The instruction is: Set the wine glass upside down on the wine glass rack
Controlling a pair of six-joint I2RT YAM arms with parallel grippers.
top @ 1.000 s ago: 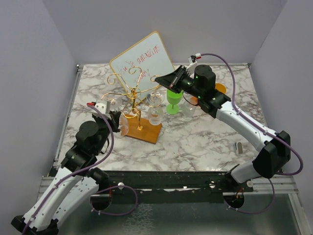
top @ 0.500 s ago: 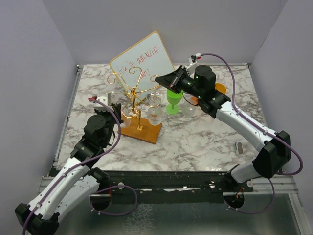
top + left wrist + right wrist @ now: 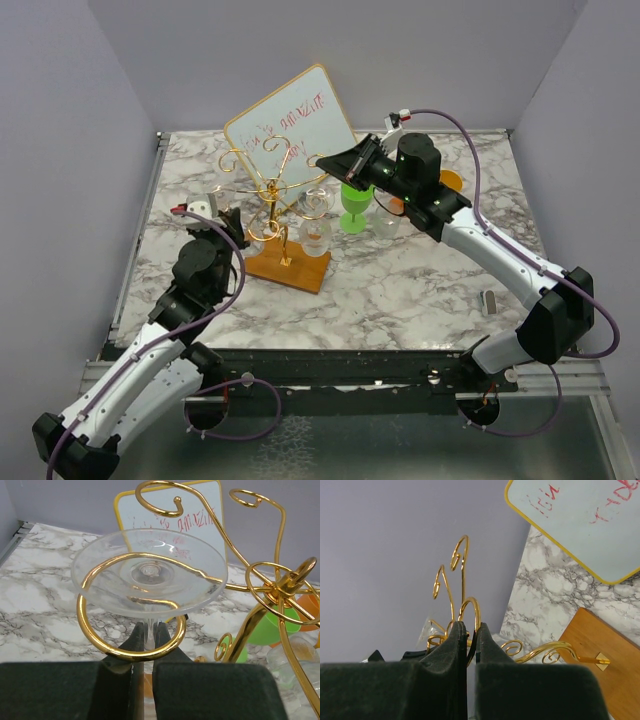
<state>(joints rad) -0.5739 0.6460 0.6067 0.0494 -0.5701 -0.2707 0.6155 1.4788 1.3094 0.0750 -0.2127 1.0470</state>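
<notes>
The wine glass (image 3: 150, 572) is clear and held upside down, foot on top. My left gripper (image 3: 148, 631) is shut on its stem, which stands inside a gold spiral loop (image 3: 125, 652) of the wine glass rack (image 3: 278, 190); the foot sits just above the loop. In the top view my left gripper (image 3: 237, 222) is at the rack's left side, with the glass (image 3: 256, 236) over the brown base (image 3: 300, 268). My right gripper (image 3: 325, 163) is shut on a gold wire arm at the rack's right top; the wrist view shows it (image 3: 468, 630) pinching a gold loop (image 3: 472, 607).
A tilted whiteboard (image 3: 290, 125) stands behind the rack. Another clear glass (image 3: 317, 235) hangs on the rack. A green glass (image 3: 355, 205), a clear glass (image 3: 385, 215) and an orange item (image 3: 450, 180) stand to the right. A small grey object (image 3: 490, 300) lies at the right.
My left gripper has moved up and toward the rack with the glass, bringing the stem into the spiral loop. The right arm has held still on the rack's wire.
</notes>
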